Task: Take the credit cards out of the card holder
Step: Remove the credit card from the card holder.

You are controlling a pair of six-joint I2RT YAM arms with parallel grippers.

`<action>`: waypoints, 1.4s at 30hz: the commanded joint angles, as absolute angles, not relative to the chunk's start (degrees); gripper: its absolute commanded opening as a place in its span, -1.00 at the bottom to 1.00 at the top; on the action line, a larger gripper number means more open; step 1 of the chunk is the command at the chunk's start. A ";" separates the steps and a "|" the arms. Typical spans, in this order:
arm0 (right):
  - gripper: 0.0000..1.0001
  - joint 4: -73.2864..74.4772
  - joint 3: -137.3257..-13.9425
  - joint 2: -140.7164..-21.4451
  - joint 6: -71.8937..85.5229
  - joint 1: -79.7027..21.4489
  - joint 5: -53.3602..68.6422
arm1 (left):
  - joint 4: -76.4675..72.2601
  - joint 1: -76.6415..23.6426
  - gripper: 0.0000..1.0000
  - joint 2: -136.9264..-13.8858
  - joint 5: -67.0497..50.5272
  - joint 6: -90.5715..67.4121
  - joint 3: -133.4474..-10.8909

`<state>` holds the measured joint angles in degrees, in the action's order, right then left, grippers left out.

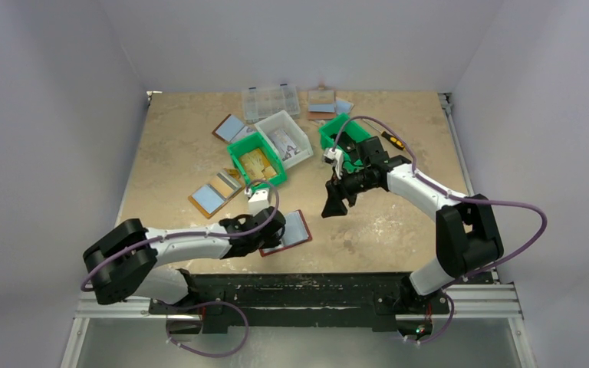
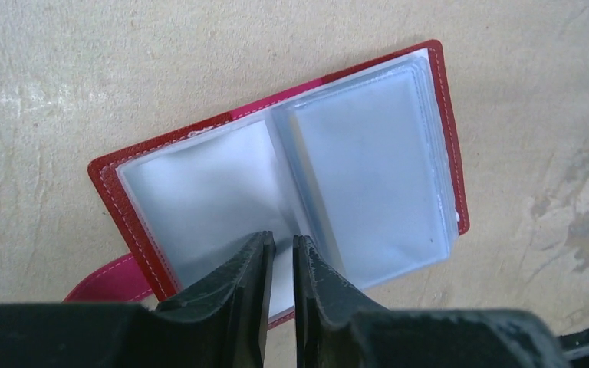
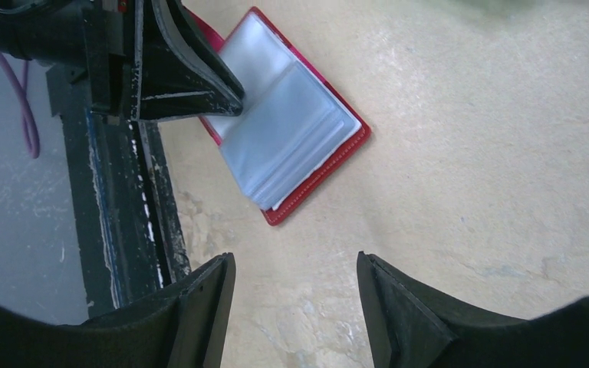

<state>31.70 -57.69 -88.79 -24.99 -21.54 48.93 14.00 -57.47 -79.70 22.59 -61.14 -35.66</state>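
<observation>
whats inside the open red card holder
The card holder lies open, showing frosted plastic sleeves, stacked thicker on one half. No card face can be made out clearly through them. The left pincer covers the near edge by the spine.

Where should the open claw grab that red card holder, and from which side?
Probably the loose stack of clear sleeves at its outer edge, coming from the right. The card holder lies open and flat, so only the sleeves lift; the left claw crowds the spine.
</observation>
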 commanded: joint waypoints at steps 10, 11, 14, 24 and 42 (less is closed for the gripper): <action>0.33 6.66 -55.58 -93.97 4.68 -30.63 48.92 | 1.33 -57.32 -0.91 -76.81 23.51 -57.58 -25.24; 0.34 4.98 -54.96 -94.30 6.41 -31.23 48.58 | 0.94 -57.38 -0.92 -77.22 23.35 -57.62 -24.89; 0.33 2.34 -53.60 -95.74 9.94 -32.25 47.13 | -3.25 -57.33 -0.93 -78.29 22.86 -57.44 -23.92; -0.01 -0.79 -52.07 -99.39 14.32 -33.91 45.48 | -8.87 -57.35 -0.94 -80.30 21.72 -57.22 -21.88; -0.06 3.77 -53.35 -98.08 10.85 -34.16 34.52 | -10.63 -57.35 -0.95 -81.74 20.94 -58.33 -21.20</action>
